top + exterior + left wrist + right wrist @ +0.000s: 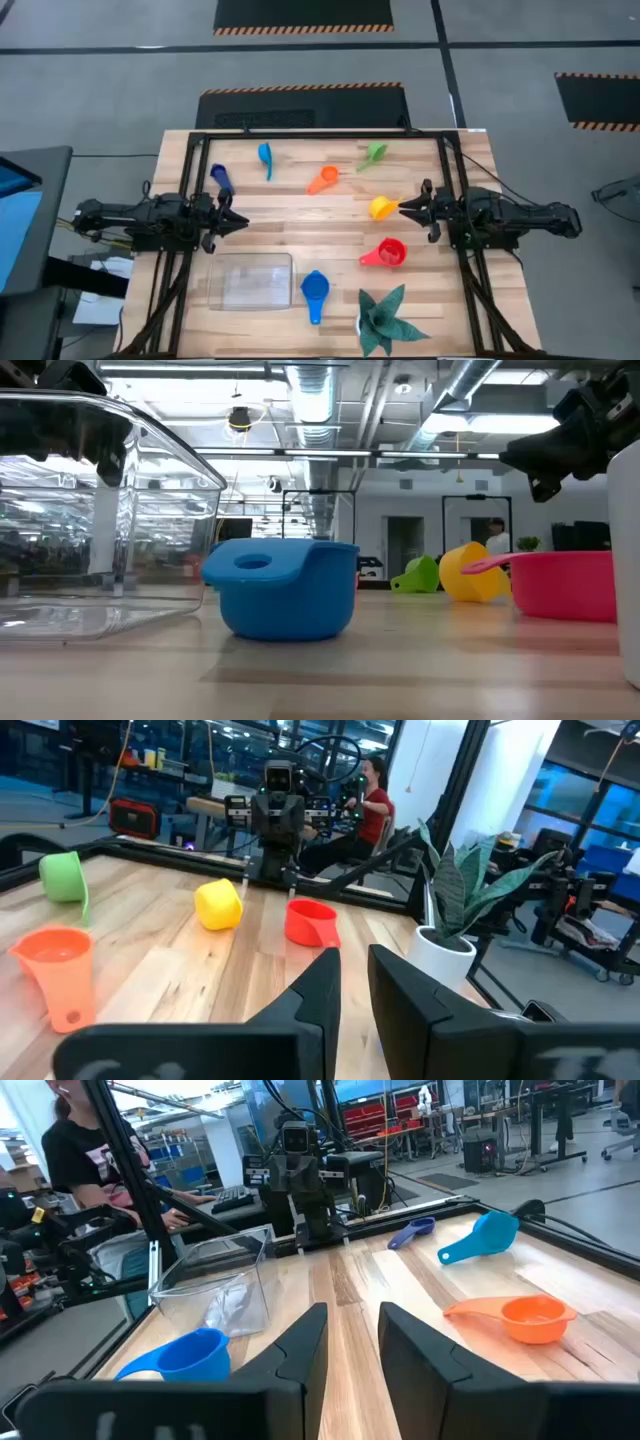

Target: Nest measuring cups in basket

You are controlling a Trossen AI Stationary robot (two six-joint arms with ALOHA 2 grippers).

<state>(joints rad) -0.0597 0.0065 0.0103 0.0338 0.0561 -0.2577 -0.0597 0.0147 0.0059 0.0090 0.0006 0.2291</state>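
Six measuring cups lie apart on the wooden table: dark blue (221, 178), light blue (265, 156), orange (324, 179), green (373, 153), yellow (382, 207), red (388, 253), plus a larger blue one (315, 290) beside the basket. The clear basket (250, 280) rests flat near the table's near edge. My left gripper (243, 220) hovers at the table's left side, above the basket's far edge, open by a narrow gap (352, 960). My right gripper (402, 208) hovers at the right side, its tips just short of the yellow cup, also narrowly open (352, 1320).
A dark green spiky plant (385, 320) in a white pot stands at the near right corner, close to the red cup. A black frame rail (300, 133) runs round the table. Bare wood lies between the two grippers. A person (75, 1150) sits beyond the table.
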